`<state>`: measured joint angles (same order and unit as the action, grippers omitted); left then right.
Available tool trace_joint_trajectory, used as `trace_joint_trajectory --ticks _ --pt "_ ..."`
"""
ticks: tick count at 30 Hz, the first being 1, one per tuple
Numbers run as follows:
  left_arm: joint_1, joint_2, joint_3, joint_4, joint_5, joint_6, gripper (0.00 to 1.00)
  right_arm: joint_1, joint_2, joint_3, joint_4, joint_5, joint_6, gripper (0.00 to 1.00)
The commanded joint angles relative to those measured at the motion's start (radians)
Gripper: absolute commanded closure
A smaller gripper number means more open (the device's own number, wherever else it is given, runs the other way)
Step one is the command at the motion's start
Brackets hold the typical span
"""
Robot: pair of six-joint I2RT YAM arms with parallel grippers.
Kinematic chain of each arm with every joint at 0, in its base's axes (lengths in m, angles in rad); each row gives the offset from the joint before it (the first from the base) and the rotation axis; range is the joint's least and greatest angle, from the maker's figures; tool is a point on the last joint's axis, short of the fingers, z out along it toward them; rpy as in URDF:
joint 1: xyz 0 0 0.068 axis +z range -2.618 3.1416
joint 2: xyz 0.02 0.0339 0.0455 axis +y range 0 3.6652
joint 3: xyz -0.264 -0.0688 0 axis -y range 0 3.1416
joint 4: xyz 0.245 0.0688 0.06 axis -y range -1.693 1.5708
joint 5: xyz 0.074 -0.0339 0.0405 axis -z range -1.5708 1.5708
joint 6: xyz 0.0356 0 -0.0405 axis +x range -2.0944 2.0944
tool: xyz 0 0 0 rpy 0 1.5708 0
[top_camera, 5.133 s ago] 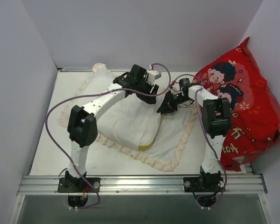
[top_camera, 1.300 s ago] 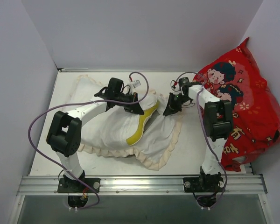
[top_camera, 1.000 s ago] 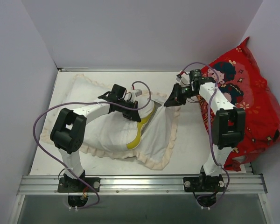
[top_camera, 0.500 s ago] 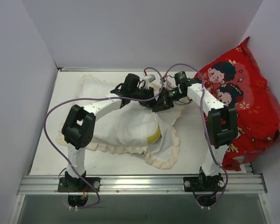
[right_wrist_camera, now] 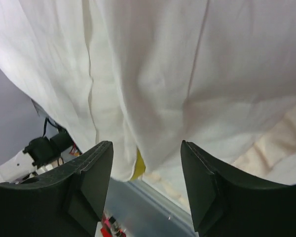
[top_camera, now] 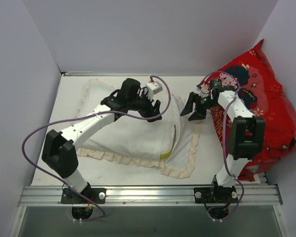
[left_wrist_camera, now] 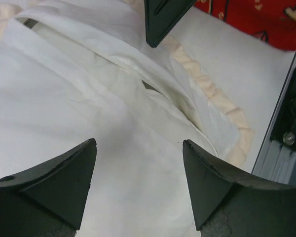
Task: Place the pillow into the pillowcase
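Note:
The pillowcase (top_camera: 119, 134) lies across the table with its cream frill (top_camera: 180, 169) around it, bulging over the pillow. Only a short piece of the pillow's yellow strip (top_camera: 164, 156) shows, at the case's near right opening. My left gripper (top_camera: 155, 110) hovers open over the case's far right part, with white fabric (left_wrist_camera: 113, 103) under its empty fingers (left_wrist_camera: 64, 173). My right gripper (top_camera: 192, 110) is open just right of the case, holding nothing. Through its gap (right_wrist_camera: 145, 144) I see hanging white fabric (right_wrist_camera: 153, 74) and a bit of yellow strip (right_wrist_camera: 139, 166).
A large red cartoon cushion (top_camera: 266, 113) leans against the right wall, close behind the right arm. White walls enclose the left, back and right. A metal rail (top_camera: 148, 193) runs along the near edge. The right gripper's finger (left_wrist_camera: 163, 19) shows at the top of the left wrist view.
Both grippers have opened and let go of the fabric. The right gripper has drawn back to the right. The case now covers more of the pillow, and less yellow shows.

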<state>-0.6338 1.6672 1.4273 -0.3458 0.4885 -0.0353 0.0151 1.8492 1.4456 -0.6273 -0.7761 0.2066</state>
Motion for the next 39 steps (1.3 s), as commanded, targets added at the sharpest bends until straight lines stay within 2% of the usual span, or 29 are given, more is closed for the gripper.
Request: trace_joint_trajectory --ticks 1,4,7,9,15,17,18,19,20,21,22,23,24,25,28,29,30,33,36,38,39 --pt "-0.113 -0.035 0.001 -0.171 -0.118 0.257 0.22 0.028 -0.149 -0.128 -0.098 -0.017 -0.006 0.44" --pt "-0.217 -0.014 -0.005 -0.203 -0.207 0.348 0.21 0.057 -0.189 -0.256 -0.097 -0.040 -0.007 0.50" --pt "-0.286 0.031 -0.007 -0.208 -0.225 0.393 0.18 0.088 -0.206 -0.343 -0.054 -0.055 0.011 0.49" --pt "-0.317 0.063 -0.014 -0.199 -0.219 0.422 0.17 0.117 -0.196 -0.358 -0.025 -0.025 0.014 0.47" --pt "-0.359 0.180 0.002 -0.177 -0.330 0.486 0.17 0.123 -0.070 -0.326 -0.022 0.018 0.039 0.47" --pt "-0.359 0.213 0.002 -0.174 -0.346 0.494 0.25 0.138 -0.036 -0.304 -0.018 0.003 0.050 0.46" --pt "-0.354 0.226 -0.001 -0.171 -0.350 0.491 0.33 0.166 -0.004 -0.295 -0.012 0.005 0.048 0.47" --pt "-0.350 0.227 0.001 -0.173 -0.335 0.480 0.53 0.177 0.010 -0.288 -0.008 0.017 0.047 0.49" --pt "-0.327 0.227 0.001 -0.173 -0.315 0.444 0.62 0.186 0.034 -0.284 0.010 0.020 0.050 0.54" --pt "-0.311 0.218 -0.002 -0.173 -0.289 0.422 0.70 0.193 0.048 -0.281 0.017 0.017 0.056 0.60" --pt "-0.297 0.212 -0.001 -0.171 -0.244 0.398 0.88 0.194 0.059 -0.278 0.021 -0.004 0.057 0.69" --pt "-0.262 0.209 0.001 -0.173 -0.223 0.344 0.95 0.191 0.068 -0.271 0.020 -0.018 0.056 0.89" --pt "-0.245 0.206 0.002 -0.170 -0.209 0.319 1.00 0.186 0.062 -0.271 0.018 -0.032 0.050 0.97" --pt "-0.225 0.204 0.007 -0.168 -0.197 0.266 1.00 0.162 0.047 -0.277 0.015 -0.058 0.042 1.00" --pt "-0.153 0.215 0.030 -0.147 -0.182 0.197 1.00 0.091 -0.063 -0.324 0.008 -0.260 0.008 1.00" --pt "-0.139 0.221 0.038 -0.137 -0.182 0.154 1.00 0.071 -0.144 -0.333 0.002 -0.387 -0.016 1.00" --pt "-0.123 0.238 0.047 -0.124 -0.180 0.138 1.00 0.057 -0.183 -0.346 -0.002 -0.441 -0.025 1.00" --pt "-0.127 0.288 0.077 -0.099 -0.147 0.085 1.00 0.049 -0.291 -0.320 0.003 -0.595 -0.038 1.00" --pt "-0.136 0.325 0.082 -0.065 -0.111 0.002 1.00 0.092 -0.279 -0.283 0.011 -0.666 -0.018 1.00" --pt "-0.130 0.321 0.061 -0.021 -0.019 -0.072 1.00 0.108 -0.243 -0.269 0.017 -0.657 -0.016 1.00" --pt "-0.126 0.283 0.014 0.060 0.013 -0.101 1.00 0.112 -0.232 -0.269 0.020 -0.648 -0.018 1.00"
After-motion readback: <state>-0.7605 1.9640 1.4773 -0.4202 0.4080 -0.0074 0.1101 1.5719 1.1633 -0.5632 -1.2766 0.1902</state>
